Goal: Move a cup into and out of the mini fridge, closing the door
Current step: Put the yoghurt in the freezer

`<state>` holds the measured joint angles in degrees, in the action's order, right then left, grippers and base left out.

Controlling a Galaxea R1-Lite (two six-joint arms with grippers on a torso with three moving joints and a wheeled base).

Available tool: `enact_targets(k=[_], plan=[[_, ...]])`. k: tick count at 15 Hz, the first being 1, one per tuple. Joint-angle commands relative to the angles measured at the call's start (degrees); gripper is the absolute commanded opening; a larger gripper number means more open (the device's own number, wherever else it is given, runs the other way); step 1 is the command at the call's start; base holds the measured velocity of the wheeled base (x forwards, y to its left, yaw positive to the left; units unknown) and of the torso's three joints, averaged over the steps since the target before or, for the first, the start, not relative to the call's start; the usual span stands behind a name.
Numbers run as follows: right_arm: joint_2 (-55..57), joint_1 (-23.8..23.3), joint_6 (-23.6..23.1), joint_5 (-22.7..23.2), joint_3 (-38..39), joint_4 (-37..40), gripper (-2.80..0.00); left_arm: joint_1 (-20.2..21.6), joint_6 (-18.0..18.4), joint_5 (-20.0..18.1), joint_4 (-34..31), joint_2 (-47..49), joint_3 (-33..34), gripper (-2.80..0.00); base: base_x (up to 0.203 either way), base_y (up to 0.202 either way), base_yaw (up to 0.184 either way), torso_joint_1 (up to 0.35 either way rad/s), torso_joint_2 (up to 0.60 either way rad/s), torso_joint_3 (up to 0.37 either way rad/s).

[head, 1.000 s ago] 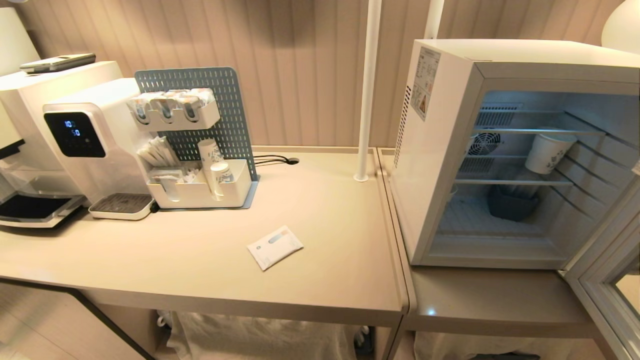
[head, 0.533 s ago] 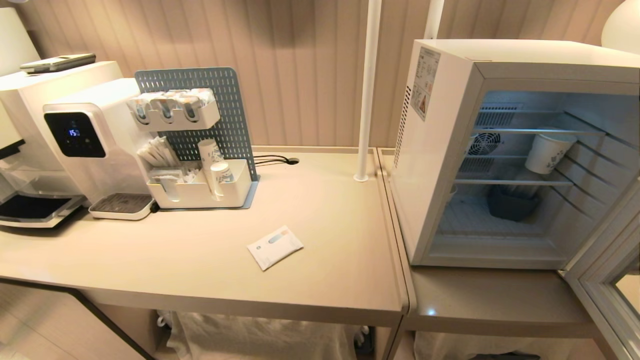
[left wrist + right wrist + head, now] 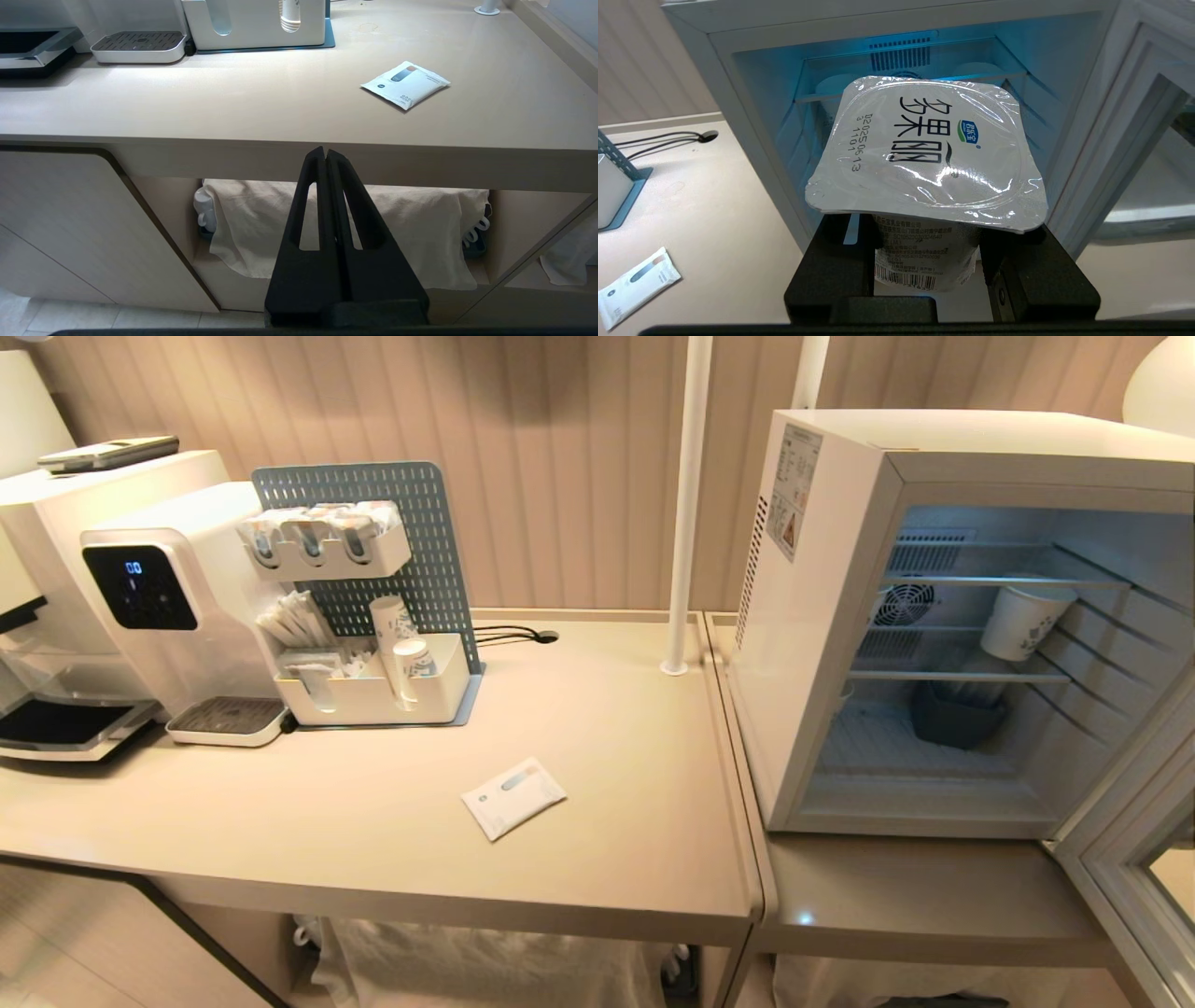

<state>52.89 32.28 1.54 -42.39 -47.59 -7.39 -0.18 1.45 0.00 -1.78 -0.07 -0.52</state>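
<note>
The cup point(image 3: 924, 149), a short white tub with a squarish foil lid, sits between the black fingers point(image 3: 840, 261) of my right gripper point(image 3: 927, 238), which is shut on its body. It is held in the air just in front of the open mini fridge point(image 3: 752, 93). The fridge point(image 3: 822, 616) stands on the right-hand table with its glass door point(image 3: 1134, 821) swung wide to the right. The door frame point(image 3: 1111, 154) also shows in the right wrist view. My left gripper point(image 3: 325, 156) hangs shut and empty below the table's front edge. Neither arm nor the cup shows in the head view.
A taller paper cup point(image 3: 1022, 621) stands on the fridge's middle wire shelf and a dark blue tub point(image 3: 957, 719) on its floor. A white sachet point(image 3: 513, 796) lies on the left table point(image 3: 607, 859). A water dispenser point(image 3: 168, 607), an organiser rack point(image 3: 373, 663) and a white pole point(image 3: 686, 504) stand behind.
Only the digits on the dispenser's display differ. The fridge, its door and the things on the table have stayed put.
</note>
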Motion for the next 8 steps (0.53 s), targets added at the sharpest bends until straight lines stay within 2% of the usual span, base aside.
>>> enact_targets(k=[1, 3, 5, 8], plan=[[0.02, -1.42, 0.05, -0.03, -0.04, -0.08, -2.80, 0.01, -0.05, 0.00, 0.02, -0.01, 0.00, -2.80, 0.000, 0.000, 0.000, 0.000, 0.00, 0.000], [0.10, -3.46, 0.05, 1.44, -0.67, -0.08, -2.80, 0.01, -0.05, 0.00, 0.02, -0.01, 0.00, -2.80, 0.000, 0.000, 0.000, 0.000, 0.00, 0.000], [-0.14, -7.12, 0.02, 5.32, -1.09, 0.12, -2.80, 0.01, -0.05, 0.00, 0.02, -0.01, 0.00, -2.80, 0.000, 0.000, 0.000, 0.000, 0.00, 0.000], [-0.81, -16.44, 0.29, 17.96, -0.87, 0.18, -2.80, 0.01, -0.05, 0.00, 0.02, -0.01, 0.00, -2.80, 0.000, 0.000, 0.000, 0.000, 0.00, 0.000]])
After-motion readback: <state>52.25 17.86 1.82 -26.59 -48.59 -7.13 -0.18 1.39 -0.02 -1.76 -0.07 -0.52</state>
